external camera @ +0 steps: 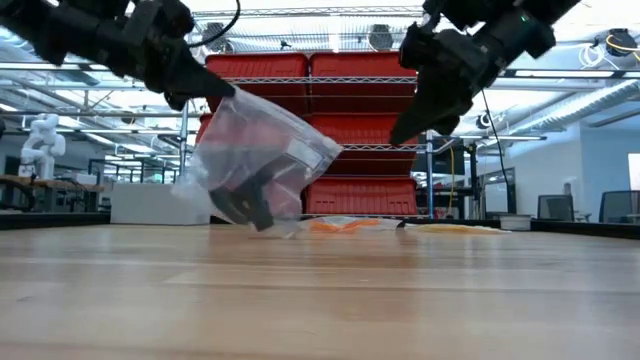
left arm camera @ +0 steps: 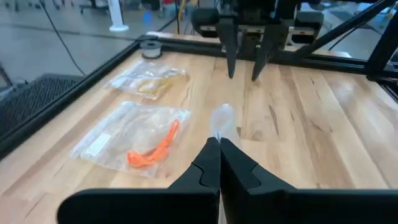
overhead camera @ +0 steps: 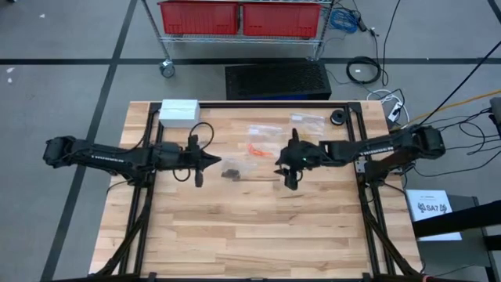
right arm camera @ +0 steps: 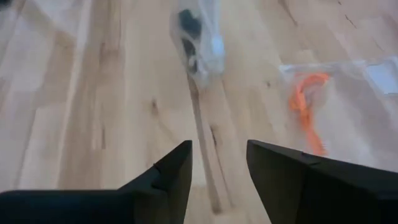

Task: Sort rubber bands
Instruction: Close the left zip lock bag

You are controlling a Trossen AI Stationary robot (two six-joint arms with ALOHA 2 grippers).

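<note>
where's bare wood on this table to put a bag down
The near half of the table, below both grippers, is bare wood from edge to edge. It is crowded in the middle: the left gripper holds a clear bag with black bands, the right gripper hangs open beside it. The bag of orange bands, the tan-band bag and a white box fill the far strip.

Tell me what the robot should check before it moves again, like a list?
1. Left gripper shut on the clear bag: ok.
2. Bag lifted, bottom corner near the table: ok.
3. Black rubber bands inside that bag: ok.
4. Right gripper open and holding nothing: ok.
5. Orange bands in their own flat bag: ok.
6. Held bag's mouth open: cannot tell.
</note>
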